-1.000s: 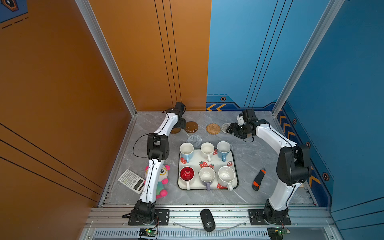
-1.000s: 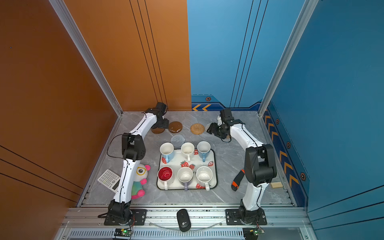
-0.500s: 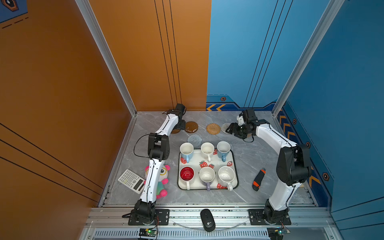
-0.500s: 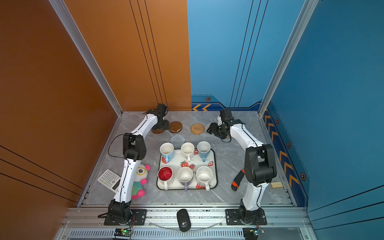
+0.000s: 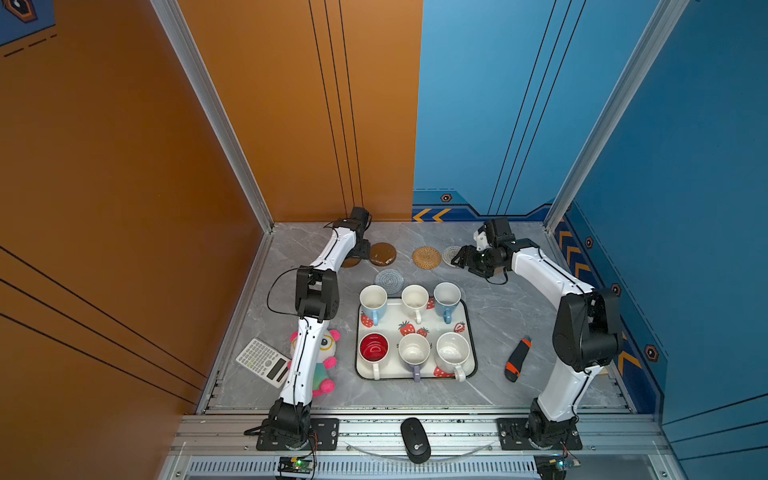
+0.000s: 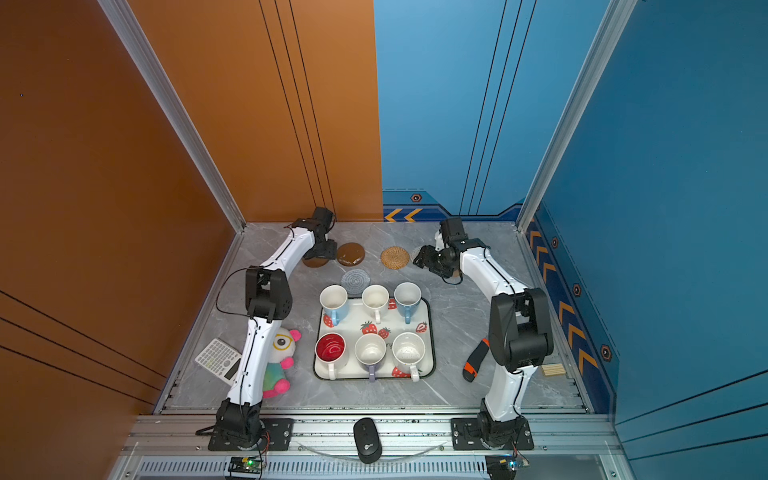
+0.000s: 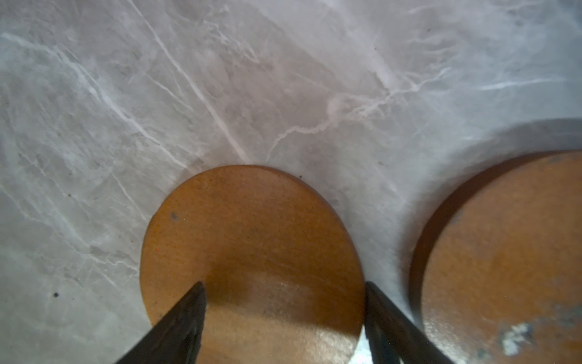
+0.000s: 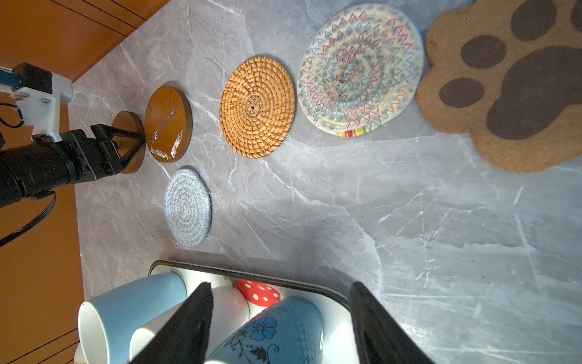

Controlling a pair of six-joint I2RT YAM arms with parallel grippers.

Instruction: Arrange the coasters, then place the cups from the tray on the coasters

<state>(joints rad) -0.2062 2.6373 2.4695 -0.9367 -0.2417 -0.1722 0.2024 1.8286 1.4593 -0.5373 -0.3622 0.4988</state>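
Five coasters line the table's far side: first brown disc (image 7: 252, 239), second brown disc (image 5: 382, 254), tan woven round (image 5: 426, 257), whitish woven round (image 8: 359, 69), paw-print mat (image 8: 510, 126); the grey woven round (image 5: 389, 281) lies just beside the tray (image 5: 471, 332), which holds all six cups (image 5: 414, 297); the left gripper (image 7: 283, 285), jaws apart, straddles the first brown disc's edge, clamping nothing; the right gripper (image 8: 280, 285) hangs spread and empty near the whitish woven round; a plush toy (image 5: 326, 353) and a calculator (image 5: 263, 361) flank the left arm.

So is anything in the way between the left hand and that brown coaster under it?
Nothing visible. The left hand is open right over the brown coaster, one finger above it, the other at its edge. The second brown coaster lies beside it, with a strip of bare table between.
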